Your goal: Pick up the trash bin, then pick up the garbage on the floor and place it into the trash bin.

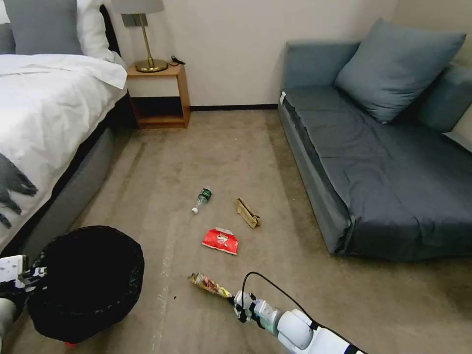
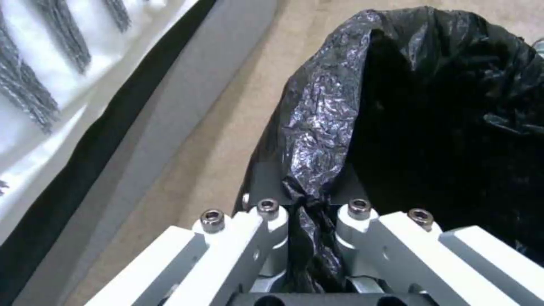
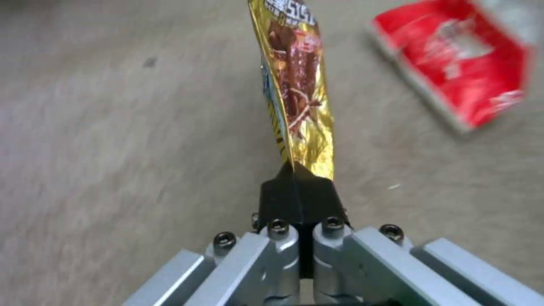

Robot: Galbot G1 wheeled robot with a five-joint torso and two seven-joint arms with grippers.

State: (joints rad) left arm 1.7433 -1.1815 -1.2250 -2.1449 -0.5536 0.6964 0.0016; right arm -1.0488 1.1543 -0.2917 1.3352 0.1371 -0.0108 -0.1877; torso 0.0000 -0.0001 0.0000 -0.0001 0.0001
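Observation:
The trash bin, round and lined with a crinkly black bag, hangs at the lower left, held by my left gripper, which is shut on the bag's rim. My right gripper is shut on one end of the gold-yellow snack wrapper, and the wrapper sticks out beyond the pads. Still on the carpet are other pieces of garbage: the red snack packet, a crumpled tan paper bag and a clear bottle with a green label.
A bed runs along the left, with a nightstand and lamp at the back. A grey sofa fills the right side. Open carpet lies between them.

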